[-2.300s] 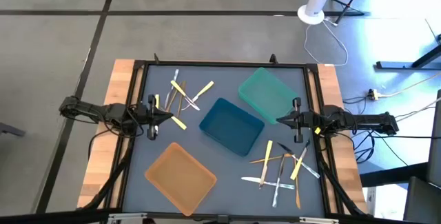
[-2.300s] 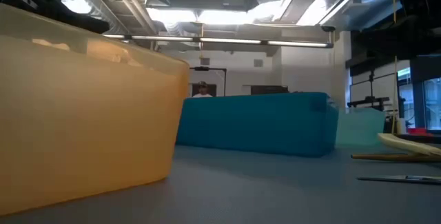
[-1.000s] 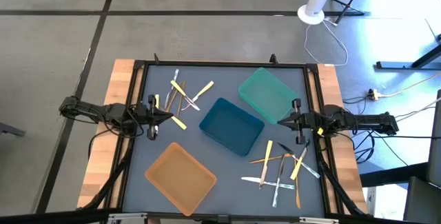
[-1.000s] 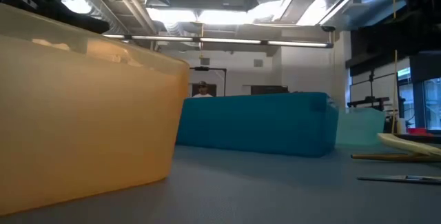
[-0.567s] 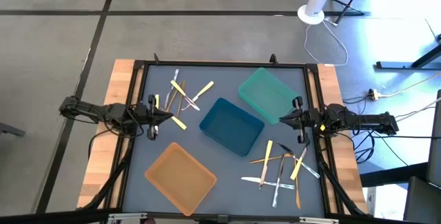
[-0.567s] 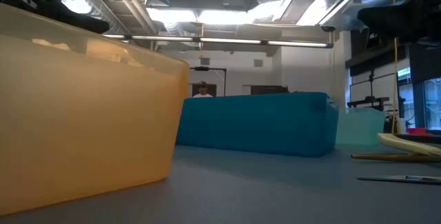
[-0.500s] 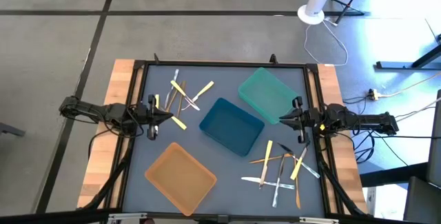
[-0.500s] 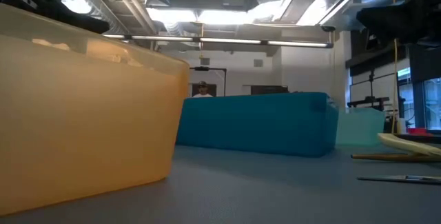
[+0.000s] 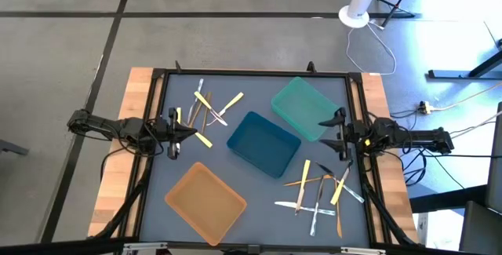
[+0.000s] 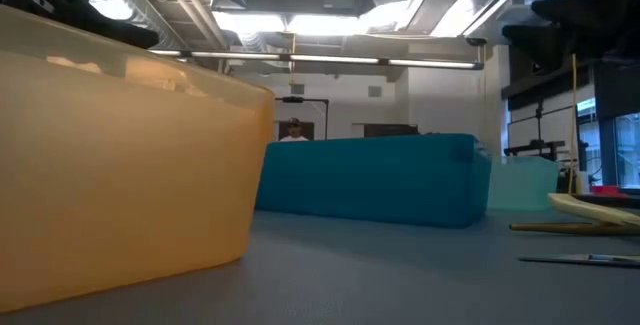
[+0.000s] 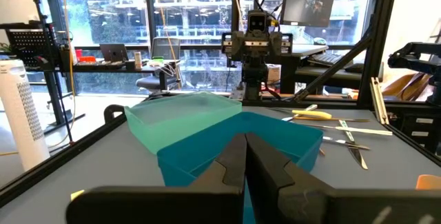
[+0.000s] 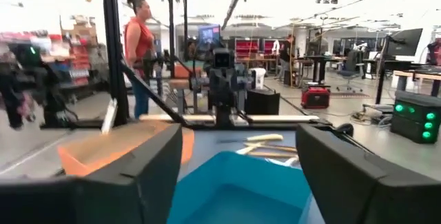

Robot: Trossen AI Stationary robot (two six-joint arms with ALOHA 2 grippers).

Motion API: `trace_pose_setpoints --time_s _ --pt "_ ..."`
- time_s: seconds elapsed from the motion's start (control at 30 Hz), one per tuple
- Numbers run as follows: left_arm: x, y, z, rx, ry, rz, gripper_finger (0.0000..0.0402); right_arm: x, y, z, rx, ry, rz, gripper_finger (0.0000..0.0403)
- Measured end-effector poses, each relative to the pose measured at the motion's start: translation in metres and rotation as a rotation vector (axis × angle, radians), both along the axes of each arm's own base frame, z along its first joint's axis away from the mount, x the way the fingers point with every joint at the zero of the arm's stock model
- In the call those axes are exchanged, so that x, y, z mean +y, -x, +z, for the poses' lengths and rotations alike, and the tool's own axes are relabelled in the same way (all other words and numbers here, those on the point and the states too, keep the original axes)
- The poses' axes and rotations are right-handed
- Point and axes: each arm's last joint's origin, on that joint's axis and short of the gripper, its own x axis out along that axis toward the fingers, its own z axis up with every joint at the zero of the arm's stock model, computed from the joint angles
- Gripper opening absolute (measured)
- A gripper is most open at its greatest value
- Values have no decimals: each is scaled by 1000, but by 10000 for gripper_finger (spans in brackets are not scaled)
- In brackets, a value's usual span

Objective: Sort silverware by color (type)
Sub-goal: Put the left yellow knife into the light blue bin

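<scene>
My right claw (image 9: 330,132), fingers spread wide and holding nothing, hangs at the worktop's (image 9: 259,208) edge by the teal tray (image 9: 304,107), while my left claw (image 9: 190,132), pinched shut and empty, waits at the opposite edge. I judge sorting has not begun: all three trays look empty, so the next move calls for lowering the right claw onto one utensil in the near pile. The silverware (image 9: 321,191), thin yellow-handled, brown wooden-looking and silvery metal pieces lying crossed, sits just beside my right claw toward the front, with a second scatter (image 9: 209,110) just ahead of my left claw.
</scene>
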Motion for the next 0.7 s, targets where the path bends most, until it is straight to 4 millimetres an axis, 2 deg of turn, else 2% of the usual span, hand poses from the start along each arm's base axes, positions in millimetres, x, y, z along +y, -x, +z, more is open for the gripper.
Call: trace_pose_setpoints --time_s 0.3,0.47,0.7 --pt "0 0 0 0 0 0 0 1 10 37 -81 -13 40 281" --pt "0 0 0 0 0 0 0 1 6 49 -6 -11 40 280" --pt "0 0 0 0 0 0 0 2 -10 69 166 15 37 280"
